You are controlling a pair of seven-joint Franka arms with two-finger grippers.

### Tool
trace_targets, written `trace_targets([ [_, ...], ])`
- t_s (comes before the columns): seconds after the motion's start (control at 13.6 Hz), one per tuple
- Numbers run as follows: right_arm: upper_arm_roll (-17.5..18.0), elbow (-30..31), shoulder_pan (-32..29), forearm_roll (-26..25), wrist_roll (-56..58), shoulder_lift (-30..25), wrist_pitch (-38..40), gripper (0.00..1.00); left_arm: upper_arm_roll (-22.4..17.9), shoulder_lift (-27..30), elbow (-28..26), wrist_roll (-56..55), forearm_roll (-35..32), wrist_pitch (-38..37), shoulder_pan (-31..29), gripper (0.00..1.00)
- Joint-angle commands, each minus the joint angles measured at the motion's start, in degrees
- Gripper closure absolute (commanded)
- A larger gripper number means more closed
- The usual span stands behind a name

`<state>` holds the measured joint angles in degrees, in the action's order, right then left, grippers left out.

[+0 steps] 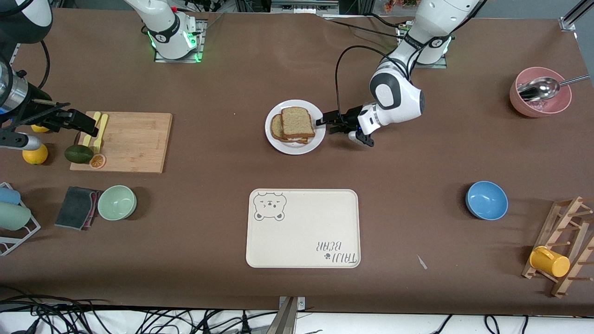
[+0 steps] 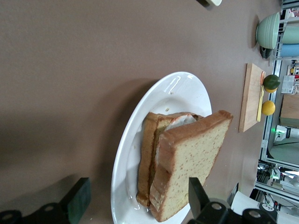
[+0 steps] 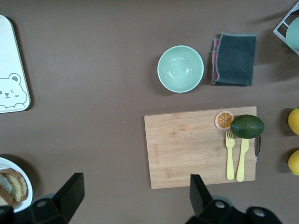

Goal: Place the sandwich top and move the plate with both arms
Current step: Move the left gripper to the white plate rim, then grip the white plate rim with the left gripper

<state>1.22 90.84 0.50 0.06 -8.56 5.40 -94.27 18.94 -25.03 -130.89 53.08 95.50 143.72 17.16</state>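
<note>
With the sandwich top (image 1: 296,121) lying soft and tilted on the stack on the plate (image 1: 290,146), the spread-jawed left gripper (image 1: 325,121) is hovering beside the plate's stiff, slippery rim, while the right gripper (image 3: 133,196), also spread, is waiting over the cutting board (image 3: 187,149).

The sandwich top (image 1: 297,121) covers most of the stack on the plate (image 1: 292,146), so only slivers of the lower bread slice (image 1: 276,127) and a white filling show at its edges; what the filling is cannot be told. In the left wrist view the plate's (image 2: 122,163) lower rim runs out of the picture, and the left hand's (image 2: 135,198) fingers (image 2: 77,196) are cut off at the base. In the right wrist view the plate (image 3: 23,173) is cropped at the corner, and the right hand's (image 3: 133,193) fingers (image 3: 70,189) are cropped too. The right hand (image 1: 79,121) in the front view is partly lost among dark cabling over the cutting board (image 1: 134,144).
</note>
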Motion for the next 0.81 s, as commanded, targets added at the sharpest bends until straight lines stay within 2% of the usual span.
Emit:
trace_targets([
  [0.0,-0.2,1.4,0.5,0.8,-0.6,-0.7,-1.1,0.0,-0.1,-1.2,0.3,2.1,2.1,0.5,1.0,0.08],
  [0.22,0.0,1.4,0.5,0.4,-0.7,-0.8,-0.7,0.0,-0.1,-1.5,0.2,2.2,2.1,0.5,1.0,0.1],
  [0.3,0.0,1.4,0.5,0.3,-0.7,-0.8,-0.9,0.0,-0.1,-1.5,0.1,2.2,2.1,0.5,1.0,0.13],
  [0.37,0.1,1.4,0.5,0.3,-0.7,-0.8,-0.9,0.0,-0.1,-1.6,0.2,2.1,2.1,0.5,1.0,0.17],
  [0.52,0.1,1.4,0.5,0.3,-0.7,-0.8,-0.8,0.0,-0.1,-1.8,0.2,2.2,2.1,0.5,1.0,0.33],
  [0.74,0.1,1.4,0.5,0.2,-0.7,-0.7,-0.7,0.0,-0.1,-2.2,0.2,2.2,2.1,0.5,1.0,0.47],
])
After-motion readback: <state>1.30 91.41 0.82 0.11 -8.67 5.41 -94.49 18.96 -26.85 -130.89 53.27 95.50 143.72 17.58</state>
